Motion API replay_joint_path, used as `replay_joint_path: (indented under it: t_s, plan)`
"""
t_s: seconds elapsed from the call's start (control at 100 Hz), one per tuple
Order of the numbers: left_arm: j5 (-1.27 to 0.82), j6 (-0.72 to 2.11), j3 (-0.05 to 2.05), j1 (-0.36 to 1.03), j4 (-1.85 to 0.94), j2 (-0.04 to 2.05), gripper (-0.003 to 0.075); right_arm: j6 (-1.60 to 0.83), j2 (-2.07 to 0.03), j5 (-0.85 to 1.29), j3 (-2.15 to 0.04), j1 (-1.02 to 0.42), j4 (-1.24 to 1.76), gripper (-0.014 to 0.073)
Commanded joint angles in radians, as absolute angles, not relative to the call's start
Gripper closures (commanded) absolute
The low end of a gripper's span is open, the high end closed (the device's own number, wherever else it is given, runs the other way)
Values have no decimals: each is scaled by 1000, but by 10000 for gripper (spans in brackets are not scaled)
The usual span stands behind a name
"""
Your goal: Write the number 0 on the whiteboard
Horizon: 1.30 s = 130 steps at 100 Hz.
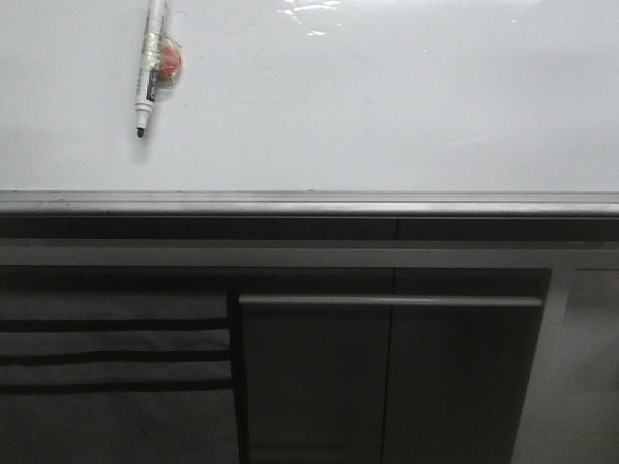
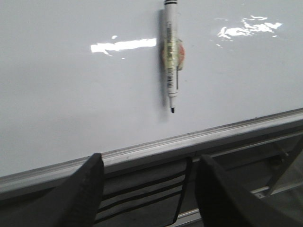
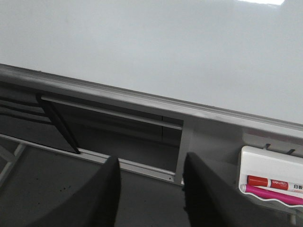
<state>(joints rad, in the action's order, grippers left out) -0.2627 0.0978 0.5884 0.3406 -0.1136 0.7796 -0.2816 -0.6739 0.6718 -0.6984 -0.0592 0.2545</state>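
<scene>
1. While both arms are held well above the table top, I see the large glossy white whiteboard with its grey metal rim [image 1: 387, 106] bare: no number 0 drawn on it yet.
2. A slim white marker pen with a black tip [image 1: 149, 66] lies on the board near its far left, tip pointing toward me, uncapped by the look of it. Something small and orange-red [image 1: 170, 62] is fixed to the barrel; I cannot tell what.
3. Left gripper [image 2: 149, 189]: fingers a little over half open, holding nothing, just short of the rim, pen ahead of it.
4. Right gripper [image 3: 151, 189]: about half open and empty, beside a white tray of markers [image 3: 270, 182].
5. Handling, my guess: pen light, rigid, slick, prone to roll. I'd pinch mid-barrel near the attachment, firmly.
</scene>
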Motion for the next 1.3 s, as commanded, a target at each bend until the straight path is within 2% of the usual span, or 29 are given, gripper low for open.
replay_joint_path:
  t_s: [0.0, 0.19, 0.67, 0.98, 1.08, 1.29]
  plan:
    - [-106, 97, 619, 393, -129, 832, 314, -295, -679, 593, -732, -65, 273, 295]
    - [52, 97, 647, 451, -129, 997, 314, -295, -679, 593, -732, -65, 273, 295]
    - [65, 97, 890, 419, -46, 1384, 315, -295, -679, 594, -719, -65, 273, 295]
    - [65, 93, 975, 388, -56, 1499, 316, -295, -679, 594, -719, -65, 273, 295]
    - [63, 93, 979, 388, -56, 1501, 352, -295, -679, 594, -719, -65, 273, 295]
    - [74, 93, 979, 388, -56, 1501, 484, -295, -679, 594, -719, -65, 273, 295]
